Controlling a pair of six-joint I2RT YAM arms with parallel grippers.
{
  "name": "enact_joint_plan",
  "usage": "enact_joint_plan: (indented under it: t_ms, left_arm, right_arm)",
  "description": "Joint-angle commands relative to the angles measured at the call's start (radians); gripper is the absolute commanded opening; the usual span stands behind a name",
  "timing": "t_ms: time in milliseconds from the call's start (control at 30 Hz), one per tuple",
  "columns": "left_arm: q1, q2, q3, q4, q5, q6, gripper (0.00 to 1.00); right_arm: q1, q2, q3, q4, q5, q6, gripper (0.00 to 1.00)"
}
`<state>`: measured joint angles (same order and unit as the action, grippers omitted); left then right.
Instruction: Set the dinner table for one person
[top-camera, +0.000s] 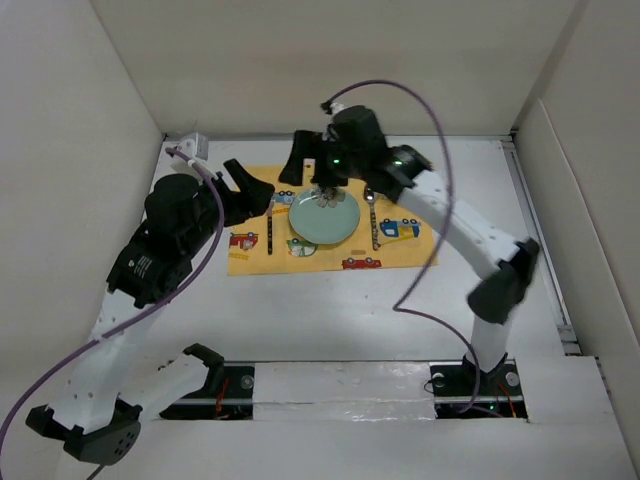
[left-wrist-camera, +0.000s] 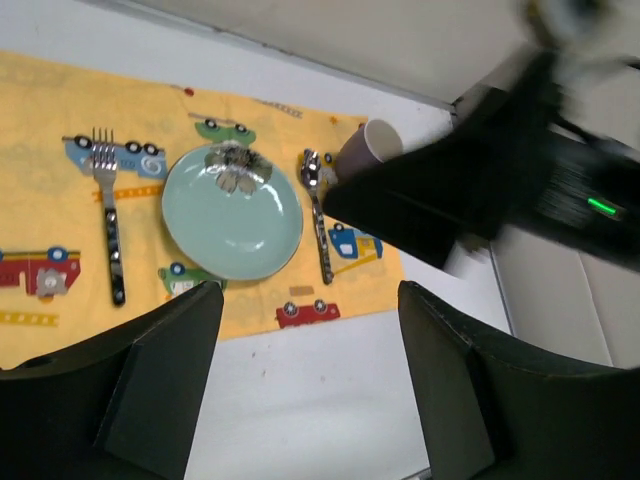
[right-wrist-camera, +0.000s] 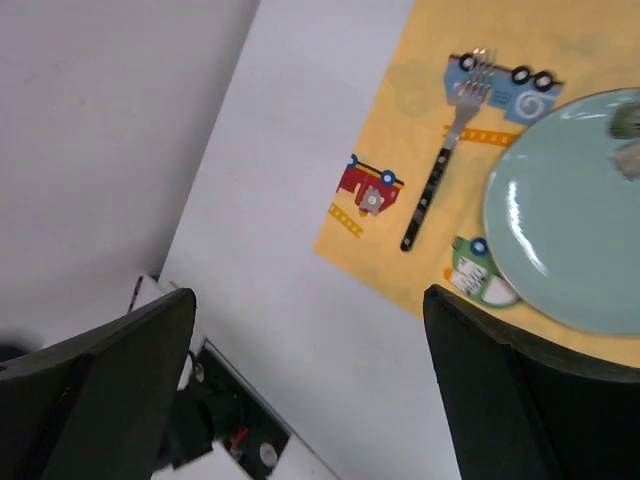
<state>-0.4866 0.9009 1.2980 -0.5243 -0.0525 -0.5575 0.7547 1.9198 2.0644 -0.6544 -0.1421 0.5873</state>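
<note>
The dinner table (top-camera: 330, 310) is a flat white surface. On it lies a yellow car-print mat (top-camera: 250, 262). A pale green plate (top-camera: 323, 220) sits at the mat's middle, with a grey flower-like mark at its far rim. A fork (top-camera: 270, 232) lies left of the plate and a spoon (top-camera: 373, 222) right of it. A purple cup (left-wrist-camera: 365, 148) stands beyond the spoon's bowl, partly hidden by the right arm. My left gripper (top-camera: 252, 190) is open and empty, above the mat's left edge. My right gripper (top-camera: 312, 170) is open and empty, above the mat's far edge.
White walls (top-camera: 300, 70) stand round the table on the left, back and right. A white box (top-camera: 195, 146) sits in the back left corner. The arm bases and a black rail (top-camera: 340, 385) line the near edge. A purple cable (top-camera: 420, 270) hangs over the right side.
</note>
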Motion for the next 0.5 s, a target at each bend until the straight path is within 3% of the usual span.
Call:
enact_joint_plan:
  t_ms: [0, 33, 100, 167, 233, 367, 467]
  left_arm:
    - [0.003, 0.052, 0.107, 0.127, 0.014, 0.04, 0.69]
    - [0.003, 0.079, 0.13, 0.129, 0.002, 0.047, 0.69]
    - [0.003, 0.101, 0.204, 0.129, -0.048, 0.079, 0.69]
    - [0.003, 0.121, 0.265, 0.122, -0.095, 0.097, 0.7]
    - [0.003, 0.124, 0.285, 0.124, -0.127, 0.105, 0.71]
    - [0.003, 0.098, 0.19, 0.148, -0.122, 0.074, 0.7]
    - [0.003, 0.079, 0.101, 0.176, -0.089, 0.03, 0.73]
  right_arm:
    - [-0.05, -0.372, -0.2, 0.051, 0.175, -0.061, 1.0]
    - [-0.09, -0.465, -0.358, 0.086, 0.208, -0.054, 1.0]
    - [-0.149, -0.757, -0.511, 0.183, 0.296, -0.035, 1.0]
    - [-0.251, -0.927, -0.667, 0.2, 0.379, 0.011, 1.0]
    - [-0.319, -1.094, -0.733, 0.188, 0.466, 0.014, 1.0]
    - [-0.49, -1.127, -0.786, 0.087, 0.429, -0.007, 1.0]
    - [-0.548, -1.066, -0.811, 0.038, 0.285, -0.017, 1.0]
